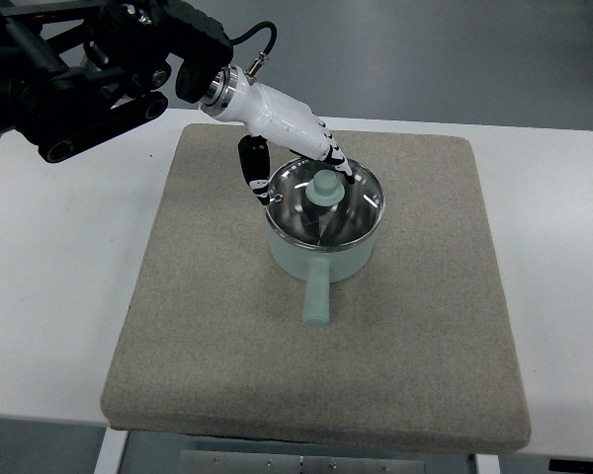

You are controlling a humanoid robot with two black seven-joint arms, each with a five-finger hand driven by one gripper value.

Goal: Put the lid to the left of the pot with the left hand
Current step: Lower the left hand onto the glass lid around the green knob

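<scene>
- The black left arm (89, 74) enters from the upper left corner and slants down toward the middle of the white table (40, 276).
- The left hand (282, 123), white with black joints, sits at the pot's 10 to 11 o'clock, reaching over the lid's rim.
- Its thumb (257, 170) hangs down outside the pot's wall at about 9 o'clock, while the fingers (334, 156) stretch across the glass toward the knob; they are extended, loose, gripping nothing, and I cannot tell whether the tips touch the knob.
- A grey-brown felt mat (178, 326) covers most of the table, and the pot stands on its upper middle part.
- The mint-green saucepan (306, 259) has its straight handle (316, 296) pointing to 6 o'clock.
- The glass lid (351, 212), with a metal rim, lies flat on the saucepan, closing it.
- The pale green knob (325, 188) stands upright at the lid's centre.
- The mat at the pot's 3 o'clock is bare.
</scene>
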